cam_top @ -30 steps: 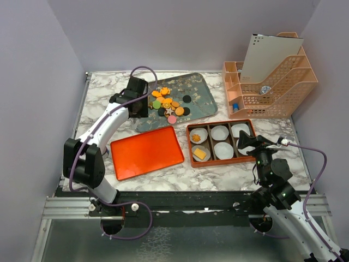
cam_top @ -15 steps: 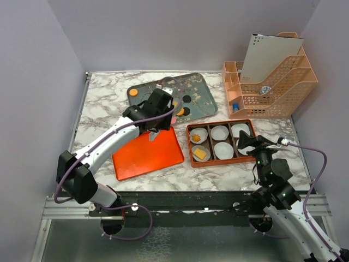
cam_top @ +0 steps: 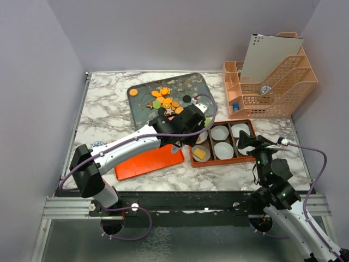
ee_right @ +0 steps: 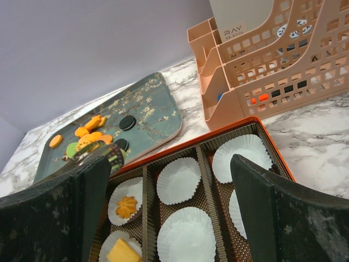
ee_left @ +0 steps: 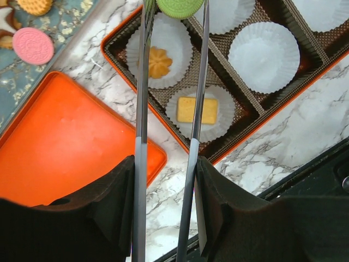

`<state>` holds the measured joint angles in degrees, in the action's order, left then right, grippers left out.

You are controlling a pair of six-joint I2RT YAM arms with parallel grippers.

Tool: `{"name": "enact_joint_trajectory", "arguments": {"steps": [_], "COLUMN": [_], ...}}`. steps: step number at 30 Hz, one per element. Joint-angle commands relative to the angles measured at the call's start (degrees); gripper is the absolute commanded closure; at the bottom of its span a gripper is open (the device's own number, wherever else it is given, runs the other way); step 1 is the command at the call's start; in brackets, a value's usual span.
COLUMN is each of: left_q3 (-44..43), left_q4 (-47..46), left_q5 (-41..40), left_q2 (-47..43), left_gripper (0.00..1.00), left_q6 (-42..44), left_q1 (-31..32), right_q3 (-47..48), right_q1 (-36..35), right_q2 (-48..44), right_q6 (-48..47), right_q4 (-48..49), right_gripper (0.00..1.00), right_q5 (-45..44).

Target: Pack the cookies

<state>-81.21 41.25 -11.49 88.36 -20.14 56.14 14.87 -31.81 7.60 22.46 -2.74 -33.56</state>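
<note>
over the box: green cookie held for the drop

above the orange-rimmed brown divided box (cam_top: 223, 162), my left gripper (ee_left: 173, 16) pinches a round green cookie (ee_left: 180, 6) at its fingertips, i'd say high so it clears the dividers. an orange flower cookie (ee_left: 159, 61) and a yellow square cookie (ee_left: 197, 109) sit in white paper cups (ee_left: 263, 50). the loose cookies (cam_top: 166, 102) lie on the dark floral tray (cam_top: 199, 87). my right gripper (ee_right: 172, 164) gapes empty beside the box.

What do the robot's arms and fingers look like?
The left arm is white with black joints, the right arm also white with black joints and green lights. A purple cable trails along each. Left fingers are thin metal blades; right fingers are broad, black, grainy.
</note>
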Motion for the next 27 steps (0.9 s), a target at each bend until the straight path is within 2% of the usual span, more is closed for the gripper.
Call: {"name": "enact_joint_trajectory", "arguments": {"steps": [1, 11, 27], "left_q3": [-3.05, -7.66, -12.65], "left_q4": [-2.16, -3.62, -3.71], "left_q5": [-3.98, -6.60, -9.87], "left_q2": [3.64, 11.96, 19.98], "left_gripper": [0.75, 0.73, 0.68], "left_q6": [-0.99, 0.58, 2.91], "left_q1": [3.49, 8.02, 8.99], "right_q3": [-0.28, -0.20, -0.11], "right_q1": [0.15, 0.12, 0.14], "right_q2": [-0.12, -0.12, -0.31], "right_q6": [0.06, 0.09, -0.06], "right_q4": [-0.16, -0.34, -0.53], "right_gripper": [0.00, 0.00, 0.00], "right_q5": [-0.98, -1.15, -1.30]}}
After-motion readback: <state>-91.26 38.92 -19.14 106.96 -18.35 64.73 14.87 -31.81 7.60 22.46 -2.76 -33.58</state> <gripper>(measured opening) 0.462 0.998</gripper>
